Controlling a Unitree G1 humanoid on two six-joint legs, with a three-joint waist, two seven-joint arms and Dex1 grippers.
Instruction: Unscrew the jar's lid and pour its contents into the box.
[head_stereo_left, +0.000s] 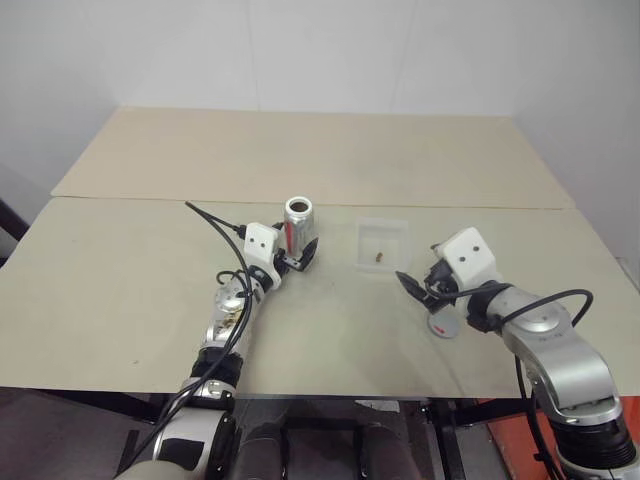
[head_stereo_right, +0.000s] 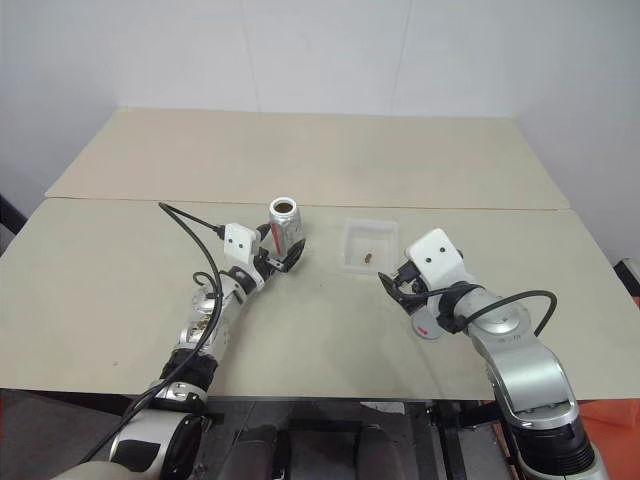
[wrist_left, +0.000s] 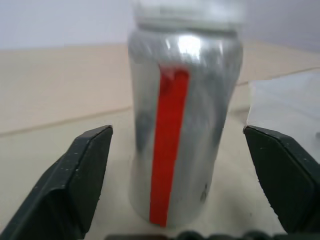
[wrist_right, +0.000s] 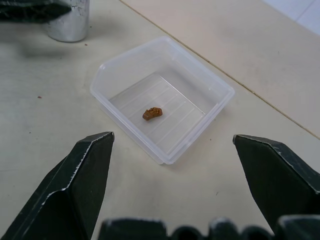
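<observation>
The silver jar (head_stereo_left: 299, 220) with a red stripe (wrist_left: 169, 145) stands upright on the table, its top uncovered. My left gripper (head_stereo_left: 304, 256) is open, one finger (wrist_left: 75, 185) on each side of the jar with gaps between. The clear box (head_stereo_left: 383, 243) lies to the jar's right and holds the contents (wrist_right: 152, 113), a small brown bit. My right gripper (head_stereo_left: 414, 285) hovers open just short of the box, with nothing between its fingers. The grey lid (head_stereo_left: 445, 325) with a red mark lies on the table beneath the right wrist.
The pale table (head_stereo_left: 120, 290) runs wide to the left and behind the jar, with a seam (head_stereo_left: 450, 207) across it behind the box. A black cable (head_stereo_left: 215, 222) loops from the left wrist over the table.
</observation>
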